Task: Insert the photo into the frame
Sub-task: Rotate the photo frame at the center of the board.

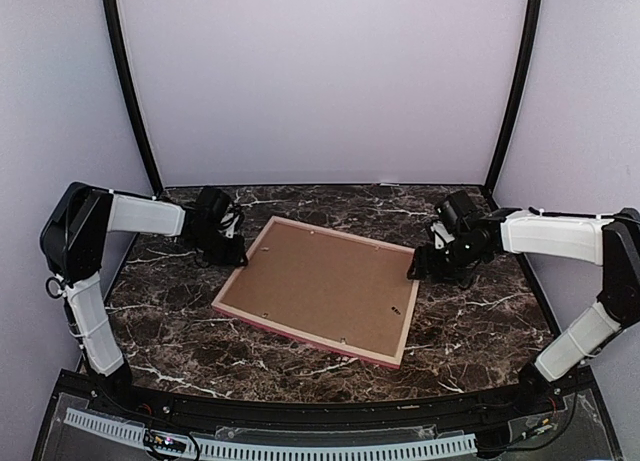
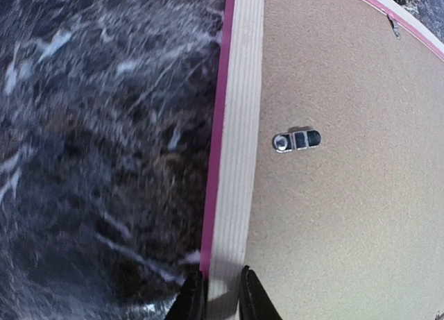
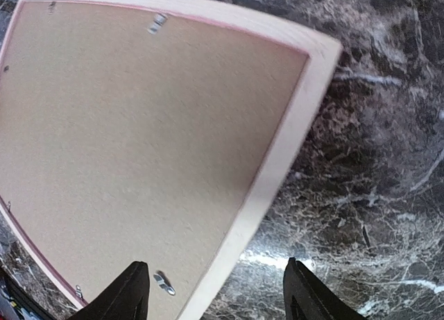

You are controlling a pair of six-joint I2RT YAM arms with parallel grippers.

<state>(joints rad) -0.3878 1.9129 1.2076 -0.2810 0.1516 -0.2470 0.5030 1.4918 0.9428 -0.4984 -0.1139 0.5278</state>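
Because the dark marble table point(image 1: 480, 321) carries the whole job, the frame point(image 1: 305, 333) lies flat on it between the two arms, back up and pink-red face down. This is the sensible way to lie for loading from behind. Its long axis runs across the table from left to right, skewed so the right end sits nearer the arm bases. The brown backing board point(image 1: 325, 281) fills the opening, so the photo cannot be seen; whether it is already underneath cannot be told.

The left gripper point(image 2: 220, 296) has its fingers pressed onto the pale wooden rail about halfway along the left side, pinching it, most likely to steady or shift the frame. The right gripper point(image 3: 215, 292) holds its fingers spread wide, straddling the right rail near its far corner and gripping nothing.

Small metal turn clips point(image 2: 296, 140) sit on the board near the rails, apparently for locking it in.
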